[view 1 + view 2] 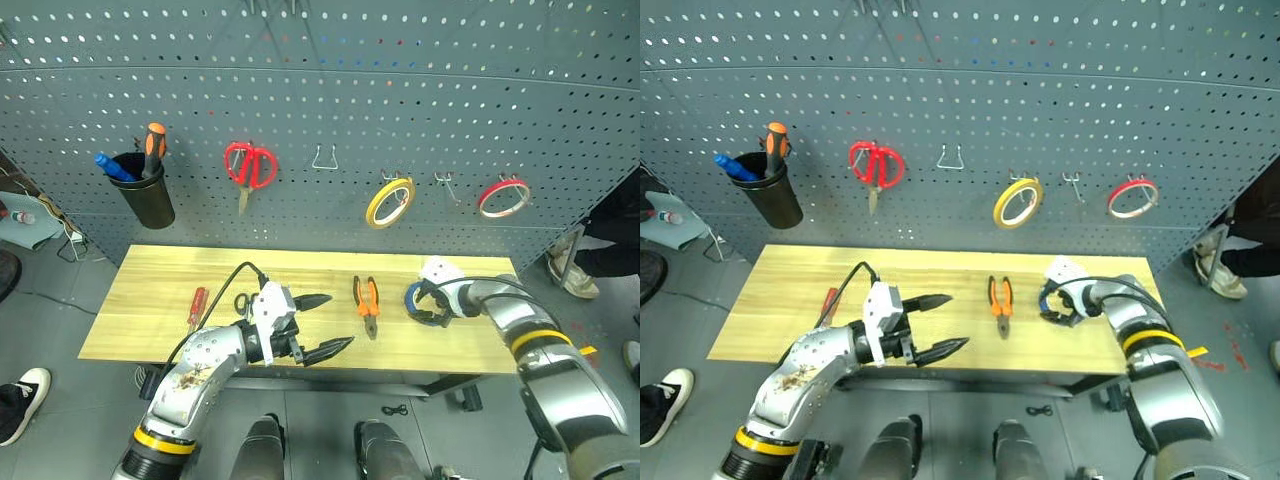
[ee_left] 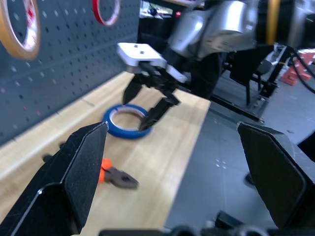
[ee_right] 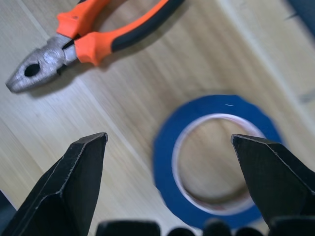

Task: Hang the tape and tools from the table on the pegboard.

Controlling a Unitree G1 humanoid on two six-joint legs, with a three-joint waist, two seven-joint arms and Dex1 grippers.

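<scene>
The right claw (image 3: pixel 170 184) stands wide open and holds nothing. It points down at the blue tape (image 3: pixel 216 157), which lies flat on the counter (image 1: pixel 160 300) near its right end, its white inner rim showing. In the right wrist view the ring sits between the two spread fingers, nearer one than the other. In the left wrist view one fingertip (image 2: pixel 145 126) comes down at the ring's rim, but whether it touches the tape cannot be told.

Just beside the tape, toward the counter's middle, lie the orange-and-black pliers (image 1: pixel 367 303), jaws toward the front edge, apart from the ring.

The left claw (image 1: pixel 322 325) is also wide open and empty. It hangs over the front part of the counter and points toward the pliers, well short of them. Behind its wrist lie the small black-handled scissors (image 1: pixel 243 301), partly hidden, and further left the red-handled screwdriver (image 1: pixel 197 306).

Behind the counter stands the pegboard (image 1: pixel 330 100). On it hang a black cup (image 1: pixel 147 196) holding an orange-and-black screwdriver (image 1: pixel 153 143), red-handled scissors (image 1: pixel 249 168), a bare wire hook (image 1: pixel 323 159), a yellow tape ring (image 1: pixel 389 202) and a red tape ring (image 1: pixel 503 197).
</scene>
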